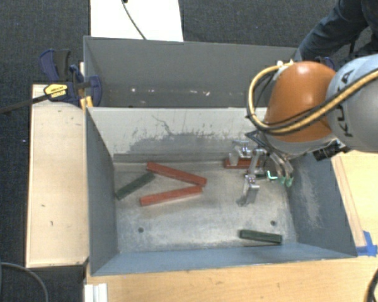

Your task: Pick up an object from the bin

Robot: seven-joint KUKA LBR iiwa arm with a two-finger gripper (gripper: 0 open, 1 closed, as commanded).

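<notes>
The robot's metal claw (249, 190), its opening impossible to judge, hangs low in the right of the grey metal bin (104, 187), just beside a short red-brown rectangular block (232, 163) lying by the back wall.

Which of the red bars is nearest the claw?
The reddish-brown rectangular bar by the back wall, beside the claw; the other two red bars lie together farther left.
</notes>
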